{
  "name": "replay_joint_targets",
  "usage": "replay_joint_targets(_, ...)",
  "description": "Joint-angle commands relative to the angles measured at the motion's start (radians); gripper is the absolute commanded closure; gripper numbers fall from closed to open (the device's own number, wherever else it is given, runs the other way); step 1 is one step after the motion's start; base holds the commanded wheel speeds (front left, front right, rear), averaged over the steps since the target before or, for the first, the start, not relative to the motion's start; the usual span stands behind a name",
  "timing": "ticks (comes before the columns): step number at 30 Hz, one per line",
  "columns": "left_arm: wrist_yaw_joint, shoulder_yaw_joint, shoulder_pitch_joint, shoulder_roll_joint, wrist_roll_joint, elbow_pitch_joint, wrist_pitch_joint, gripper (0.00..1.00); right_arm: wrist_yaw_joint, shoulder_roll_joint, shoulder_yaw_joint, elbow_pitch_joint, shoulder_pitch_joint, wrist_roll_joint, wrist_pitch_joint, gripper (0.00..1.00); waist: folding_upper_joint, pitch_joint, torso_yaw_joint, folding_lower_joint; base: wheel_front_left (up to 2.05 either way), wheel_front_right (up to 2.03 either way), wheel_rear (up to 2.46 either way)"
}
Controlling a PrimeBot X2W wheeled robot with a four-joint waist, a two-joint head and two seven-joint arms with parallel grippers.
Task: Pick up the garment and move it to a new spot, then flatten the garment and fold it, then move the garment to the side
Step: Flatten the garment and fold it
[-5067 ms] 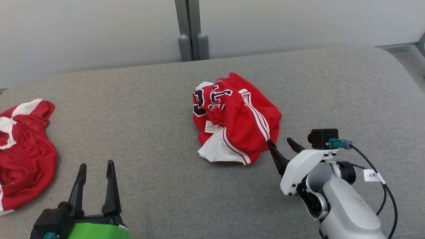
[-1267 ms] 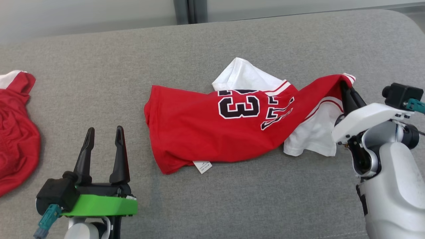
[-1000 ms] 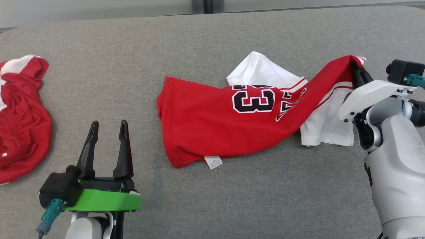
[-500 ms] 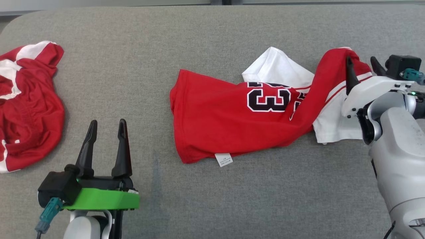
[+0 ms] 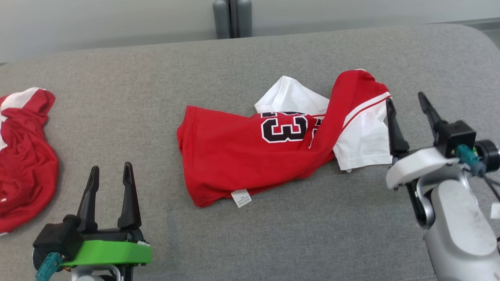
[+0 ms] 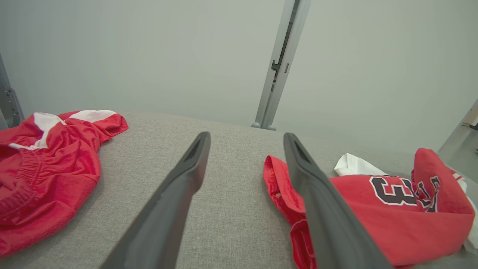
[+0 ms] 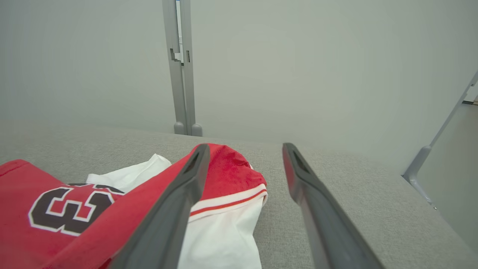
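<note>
Locate the red and white jersey (image 5: 242,156) at the centre of the head view, lying on the grey upholstered surface (image 5: 156,97). Note that it is partly spread. Its red body extends toward 9 o'clock, and a black numeral outlined in white faces up. A red fold lies over the white sleeve at the 3 o'clock end. A white care label (image 5: 241,197) protrudes from the hem at 6 o'clock. Check the right gripper (image 5: 405,97), positioned at 3 o'clock from the jersey. Its jaws are spread with nothing between them. Its inner finger stands just beside the sleeve edge, and you cannot tell whether it touches the fabric. The right wrist view shows the right gripper (image 7: 245,145) with bare surface in the gap and the jersey (image 7: 227,175) behind the 9 o'clock finger. Check the left gripper (image 5: 110,167), at 8 o'clock from the jersey and well apart from it. Its jaws are spread and empty. A second red garment (image 5: 23,156) lies crumpled at the 9 o'clock edge of the surface. A grey post (image 5: 232,17) stands at 12 o'clock.
</note>
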Motion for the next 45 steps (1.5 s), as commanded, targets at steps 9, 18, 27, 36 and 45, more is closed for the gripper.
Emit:
replay_joint_targets(9,-0.004,0.012,0.053,-0.001,0.004,0.025,-0.001,0.0,0.0,0.046,0.052,-0.236,0.265,0.031,-0.005,0.0,0.0,-0.094,-0.055,0.0,0.0,0.0,0.0)
replay_joint_targets(18,-0.004,0.006,0.087,-0.002,0.009,0.039,-0.001,0.0,0.0,0.081,0.032,-0.282,0.356,0.032,-0.005,0.0,0.0,-0.126,-0.047,0.0,0.0,0.0,0.0)
replay_joint_targets(27,-0.004,-0.017,0.072,-0.002,-0.012,0.091,-0.001,0.0,0.0,0.093,0.038,-0.289,0.362,0.026,-0.003,0.0,0.0,-0.126,-0.049,0.0,0.0,0.0,0.0)
replay_joint_targets(36,-0.003,-0.222,-0.076,0.055,-0.167,0.29,0.144,0.0,0.0,0.097,0.059,-0.281,0.341,0.035,0.001,0.0,0.0,-0.105,-0.079,0.0,0.0,0.0,0.0)
replay_joint_targets(45,-0.003,-0.297,-0.158,0.072,-0.231,0.401,0.189,0.0,0.0,0.101,0.082,-0.264,0.33,0.05,-0.002,0.0,0.0,-0.087,-0.115,0.0,0.0,0.0,0.0)
